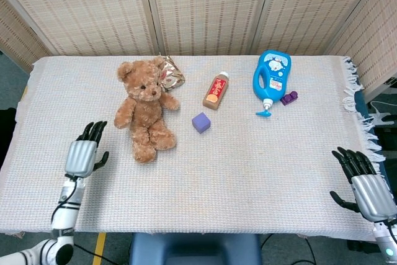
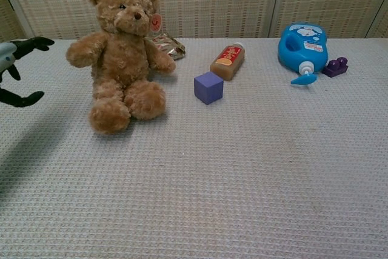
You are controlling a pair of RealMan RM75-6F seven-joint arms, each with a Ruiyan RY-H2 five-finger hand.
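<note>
Worktop (image 1: 248,172) holdings, with the teddy bear (image 1: 142,108) as reference.

Left hand (image 1: 82,155): well to the bear's left, fingers spread, holding nothing, apart from the bear. Teddy bear: sitting upright on the woven cloth. Foil packet (image 1: 169,72): just behind the bear, lying on the cloth. Purple cube (image 1: 200,122): near the bear's right. Brown bottle (image 1: 215,91): lying beyond the cube. Blue jug (image 1: 271,75) and small purple piece (image 1: 289,97): far right of the bear. Right hand (image 1: 366,185): at the edge farthest from the bear, fingers apart, empty.
</note>
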